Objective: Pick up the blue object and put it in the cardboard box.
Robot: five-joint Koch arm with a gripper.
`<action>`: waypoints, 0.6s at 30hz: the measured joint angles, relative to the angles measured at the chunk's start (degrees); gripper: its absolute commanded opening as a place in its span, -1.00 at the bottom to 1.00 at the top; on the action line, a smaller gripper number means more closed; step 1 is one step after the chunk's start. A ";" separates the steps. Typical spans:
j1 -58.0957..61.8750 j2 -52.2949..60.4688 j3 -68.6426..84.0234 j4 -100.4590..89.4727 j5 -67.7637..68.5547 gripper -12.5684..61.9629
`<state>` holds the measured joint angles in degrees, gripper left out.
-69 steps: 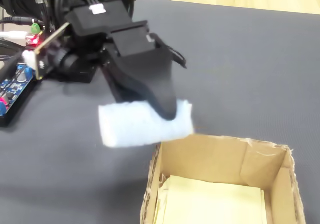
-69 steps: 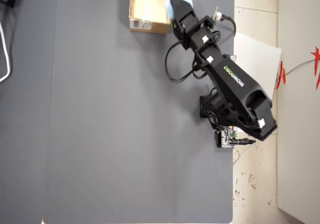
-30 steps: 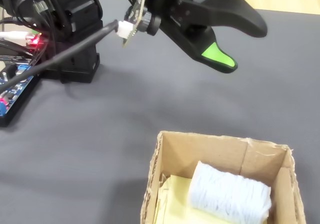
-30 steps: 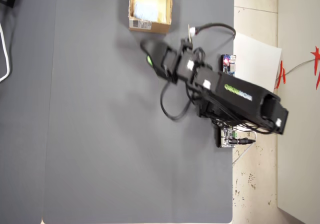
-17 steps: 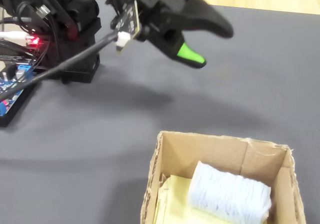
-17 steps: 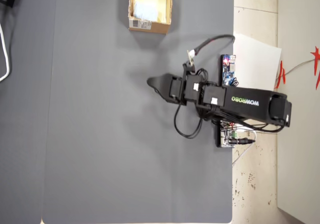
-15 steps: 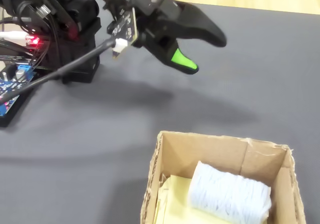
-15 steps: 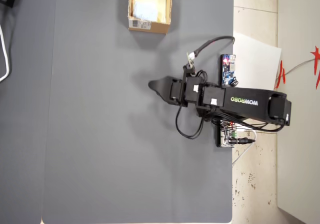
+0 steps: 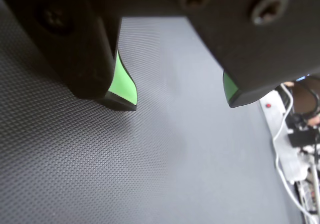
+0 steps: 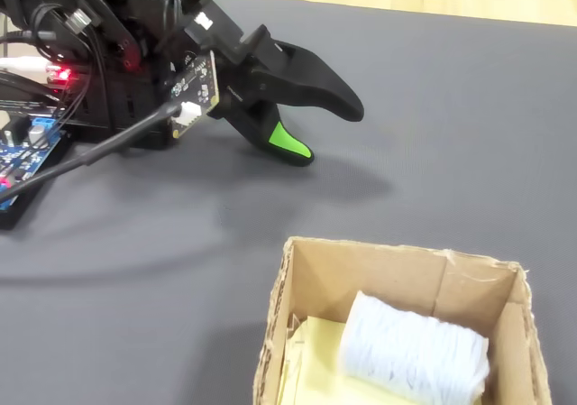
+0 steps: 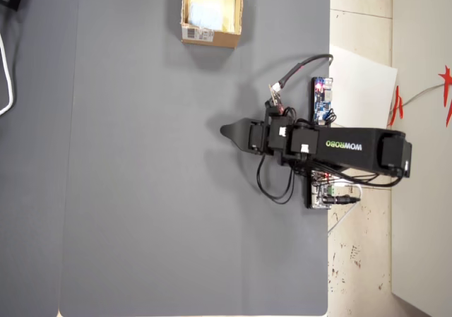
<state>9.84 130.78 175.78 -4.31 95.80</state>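
Grey mat (image 10: 469,107), arm low, gripper (image 10: 329,134) jaws apart, empty

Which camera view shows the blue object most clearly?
The fixed view shows it best: the blue object lies close to the camera inside the cardboard box, its fuzzy texture plain. The overhead view shows it only as a small pale patch in the box. The wrist view shows none of it, only the open gripper over the mat.

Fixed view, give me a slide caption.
Blue object lies inside the cardboard box; open gripper hovers empty above the mat.
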 measured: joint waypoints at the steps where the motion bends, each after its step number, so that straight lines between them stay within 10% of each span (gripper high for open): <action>1: -0.18 0.00 0.53 -0.18 0.70 0.25; 18: -0.35 0.00 0.70 0.88 1.05 0.24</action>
<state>9.49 130.78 176.48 -3.43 96.86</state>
